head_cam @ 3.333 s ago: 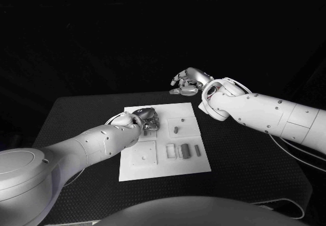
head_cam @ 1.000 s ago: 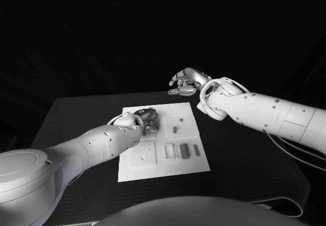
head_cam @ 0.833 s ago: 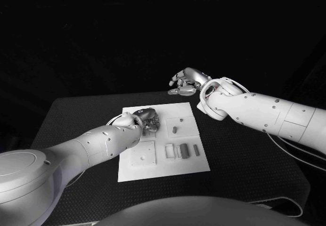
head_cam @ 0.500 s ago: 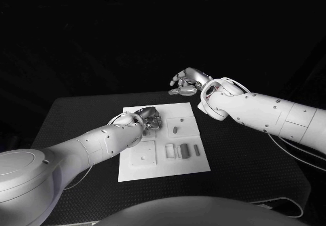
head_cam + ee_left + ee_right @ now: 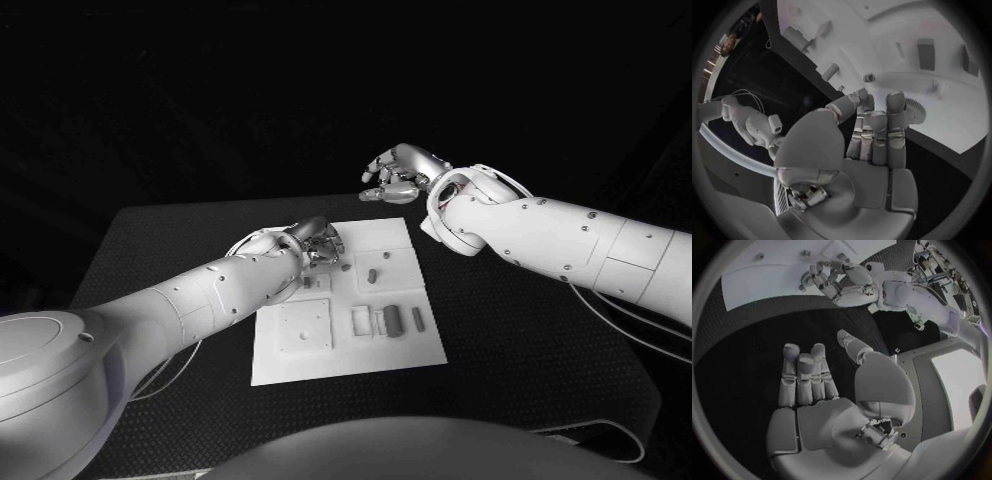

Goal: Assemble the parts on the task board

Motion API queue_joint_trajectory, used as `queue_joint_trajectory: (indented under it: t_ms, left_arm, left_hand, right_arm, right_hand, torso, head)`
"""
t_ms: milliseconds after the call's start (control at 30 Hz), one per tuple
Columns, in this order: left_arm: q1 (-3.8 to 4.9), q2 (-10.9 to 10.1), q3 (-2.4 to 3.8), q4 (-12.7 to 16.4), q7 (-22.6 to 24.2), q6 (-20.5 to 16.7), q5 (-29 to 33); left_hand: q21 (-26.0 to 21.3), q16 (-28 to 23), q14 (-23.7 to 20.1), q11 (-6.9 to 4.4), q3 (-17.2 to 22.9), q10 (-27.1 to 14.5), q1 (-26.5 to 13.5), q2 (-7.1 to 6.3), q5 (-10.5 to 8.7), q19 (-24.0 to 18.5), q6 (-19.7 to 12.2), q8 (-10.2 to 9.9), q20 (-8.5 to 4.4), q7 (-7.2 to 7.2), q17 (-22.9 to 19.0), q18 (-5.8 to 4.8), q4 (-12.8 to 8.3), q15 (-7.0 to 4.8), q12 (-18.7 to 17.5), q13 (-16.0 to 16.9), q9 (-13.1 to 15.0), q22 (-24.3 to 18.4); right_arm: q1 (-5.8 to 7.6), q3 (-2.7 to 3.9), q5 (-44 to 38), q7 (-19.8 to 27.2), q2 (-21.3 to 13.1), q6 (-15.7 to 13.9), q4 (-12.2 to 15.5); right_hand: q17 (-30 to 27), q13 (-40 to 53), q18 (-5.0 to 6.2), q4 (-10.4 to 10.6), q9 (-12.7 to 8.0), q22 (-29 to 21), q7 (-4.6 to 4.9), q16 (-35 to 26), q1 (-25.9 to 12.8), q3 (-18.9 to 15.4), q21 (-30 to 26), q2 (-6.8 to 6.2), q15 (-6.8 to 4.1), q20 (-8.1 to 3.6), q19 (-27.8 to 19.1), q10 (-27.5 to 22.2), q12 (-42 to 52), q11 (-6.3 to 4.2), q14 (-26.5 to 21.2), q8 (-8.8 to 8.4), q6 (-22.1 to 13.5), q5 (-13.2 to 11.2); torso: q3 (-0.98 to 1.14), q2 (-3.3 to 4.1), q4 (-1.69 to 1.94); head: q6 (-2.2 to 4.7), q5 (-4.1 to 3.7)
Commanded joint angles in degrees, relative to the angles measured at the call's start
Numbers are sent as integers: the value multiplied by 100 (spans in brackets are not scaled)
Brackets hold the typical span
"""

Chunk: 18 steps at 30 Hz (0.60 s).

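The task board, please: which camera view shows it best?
The head view shows the whole task board, its parts laid out, with the left hand over its far end. The left wrist view shows one curved portion; the right wrist view shows only a far strip.

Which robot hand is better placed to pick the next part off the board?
Left, probably. The left robot hand hovers over the task board near the parts; the right robot hand is raised high over the table's far part.

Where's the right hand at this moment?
In the head view the right hand hangs high over the far part of the table, beyond the task board's far right corner, fingers apart and holding nothing.
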Motion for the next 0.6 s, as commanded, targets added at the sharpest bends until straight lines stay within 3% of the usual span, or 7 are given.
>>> queue_joint_trajectory:
  t_ms: [33, 133, 333, 600]
  left_arm:
    - [30, -22, 29, 31, 36, 88, 320]
    - [56, -57, 60, 32, 23, 123, 407]
    - [68, -54, 58, 9, 38, 204, 353]
    - [73, 23, 40, -65, 126, 111, -664]
  left_hand:
    - [32, 6, 29, 18, 27, 38, -47, -16, 1, 10, -4, 14, -27, 9, -8, 544, 5, -3, -18, 1, -6, 101]
    - [32, 5, 30, 17, 28, 41, -55, -9, 2, 11, -2, 16, -28, 8, -9, 543, 6, -4, -22, 2, -5, 101]
    - [30, 3, 32, 18, 18, 38, -89, -7, -4, 13, -8, 14, -30, 10, -13, 539, 6, -3, -36, 5, -6, 101]
    - [-31, -48, -106, 104, -323, -192, -483, -136, -40, -109, -154, -44, 16, 74, -34, 530, 2, 79, -181, -34, -26, 99]
  right_arm:
    - [2, 2, -6, 37, -7, 54, -3]
    - [2, 2, 19, 34, -16, 59, -13]
    - [2, 2, 28, 38, -16, 65, -10]
    - [2, 2, 28, 33, -8, 79, -11]
  right_hand:
    - [-7, -6, 71, -11, -5, 60, 110, 4, -2, -10, -17, 72, 13, -30, 29, -28, 34, 0, 11, 33, -79, 6]
    - [-7, -6, 71, -12, -6, 60, 110, 4, -1, -10, -17, 73, 13, -30, 29, -28, 34, 0, 11, 34, -79, 6]
    - [-7, -7, 71, -15, -6, 60, 109, 4, 4, -7, -17, 78, 13, -31, 29, -28, 35, -1, 11, 35, -79, 7]
    - [-8, -8, 71, -18, -6, 60, 109, 4, 9, -5, -18, 85, 13, -31, 29, -28, 36, -1, 11, 36, -78, 8]
  torso:
    - [-3, 2, 2]
    - [-5, -1, 6]
    - [-1, 1, -3]
    - [3, 3, -2]
  head:
    - [0, 10]
    - [0, 7]
    - [0, 26]
    - [0, 41]
